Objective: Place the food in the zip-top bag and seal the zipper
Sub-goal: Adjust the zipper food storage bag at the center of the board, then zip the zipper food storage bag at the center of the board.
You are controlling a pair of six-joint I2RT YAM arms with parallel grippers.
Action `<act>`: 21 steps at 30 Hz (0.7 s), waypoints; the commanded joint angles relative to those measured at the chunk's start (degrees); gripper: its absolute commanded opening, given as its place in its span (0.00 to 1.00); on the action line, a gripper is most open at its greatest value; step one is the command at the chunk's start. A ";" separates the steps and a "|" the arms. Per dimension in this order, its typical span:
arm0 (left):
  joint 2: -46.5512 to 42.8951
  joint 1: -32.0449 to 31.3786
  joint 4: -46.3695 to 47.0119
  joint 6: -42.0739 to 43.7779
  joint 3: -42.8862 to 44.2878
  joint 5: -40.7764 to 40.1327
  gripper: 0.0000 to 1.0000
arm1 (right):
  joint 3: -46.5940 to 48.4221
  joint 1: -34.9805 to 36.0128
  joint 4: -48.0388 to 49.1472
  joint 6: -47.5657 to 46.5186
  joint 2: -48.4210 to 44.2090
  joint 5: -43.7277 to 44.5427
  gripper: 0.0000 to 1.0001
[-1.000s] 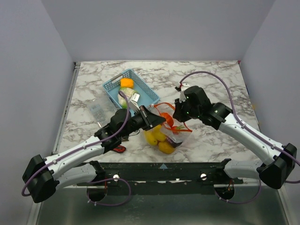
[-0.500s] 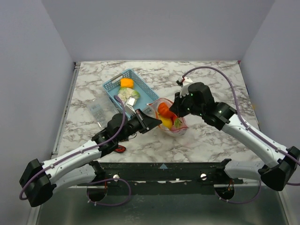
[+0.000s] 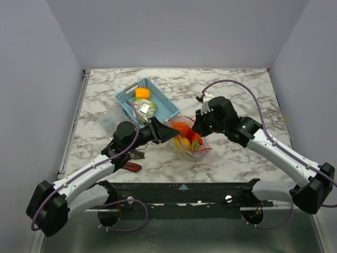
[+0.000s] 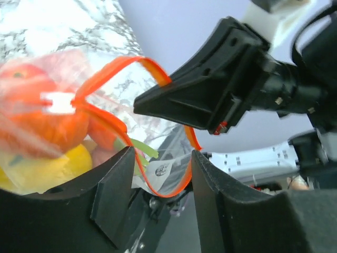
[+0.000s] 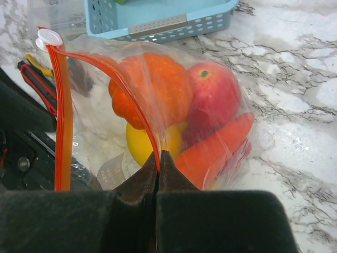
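The left tool (image 3: 174, 134) and right tool (image 3: 196, 128) flank the bag (image 3: 192, 142) at its mouth, and the basket (image 3: 163, 96) stands just behind them. The desk (image 3: 179, 79) to the right, rear and front of the bag lies open.

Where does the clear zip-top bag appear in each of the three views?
Top external: the zip-top bag lies near the picture's centre.
Left wrist: the bag fills the left half.
Right wrist: the bag is central, above the shut right gripper.
Shared landmark: the orange-red zipper along its mouth.
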 commanded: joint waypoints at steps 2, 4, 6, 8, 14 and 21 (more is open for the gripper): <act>0.30 11.18 5.30 16.22 1.18 25.14 0.50 | 1.64 -0.01 -1.38 -1.01 1.10 -7.65 0.00; -1.47 13.82 5.64 20.91 -0.16 27.64 0.52 | 1.77 -0.06 -1.11 -0.77 2.05 -8.76 0.00; -3.92 15.88 3.73 24.98 -1.31 27.08 0.54 | 2.08 -0.49 -1.17 -0.66 2.65 -8.47 0.00; -6.67 18.03 -0.91 28.70 -1.80 24.11 0.54 | 1.97 -1.32 -0.96 -0.30 2.88 -8.39 0.00; -11.74 20.91 7.05 34.25 -10.60 18.12 0.67 | 1.29 -2.16 -0.21 0.11 4.41 -11.00 0.00; -8.00 20.52 -14.41 50.98 0.40 15.78 0.79 | 2.82 -2.16 -2.40 0.17 6.05 -8.81 0.00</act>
